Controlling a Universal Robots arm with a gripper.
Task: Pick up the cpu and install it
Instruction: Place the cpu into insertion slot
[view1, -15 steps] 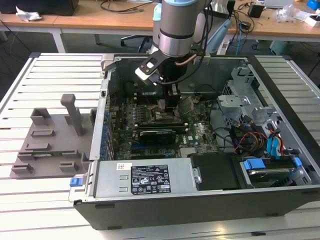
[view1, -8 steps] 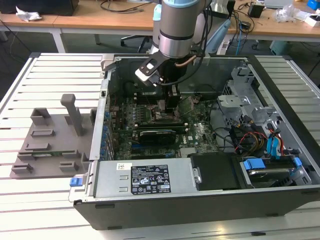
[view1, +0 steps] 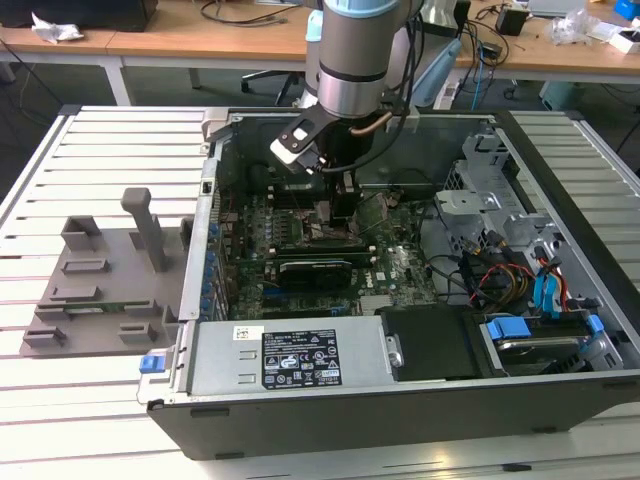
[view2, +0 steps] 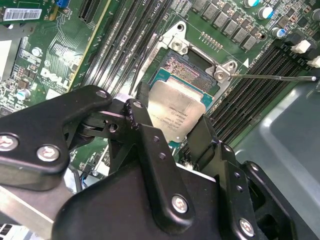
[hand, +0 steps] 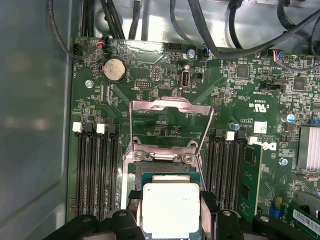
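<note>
As I log it remotely: cpu (view2: 177, 110) clenched in pincer (view2: 172, 125), at the open socket (view2: 192, 70).
Exterior view: pincer (view1: 345, 205) inside computer case (view1: 400, 405); grey fixture (view1: 100, 290) on slatted tabletop (view1: 100, 140), exterior view's left. Second wrist view: black fingers (view2: 144, 127) flank the cpu's edges. First wrist view: cpu (hand: 171, 207) over socket (hand: 162, 167); load plate (hand: 170, 107) raised.

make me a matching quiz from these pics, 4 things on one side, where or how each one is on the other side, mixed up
1 cpu
2 coin battery
3 metal socket lid
4 grey fixture

a raised open
b outside the computer case
c held in the gripper
d round and silver

Pairs: 1c, 2d, 3a, 4b
</note>
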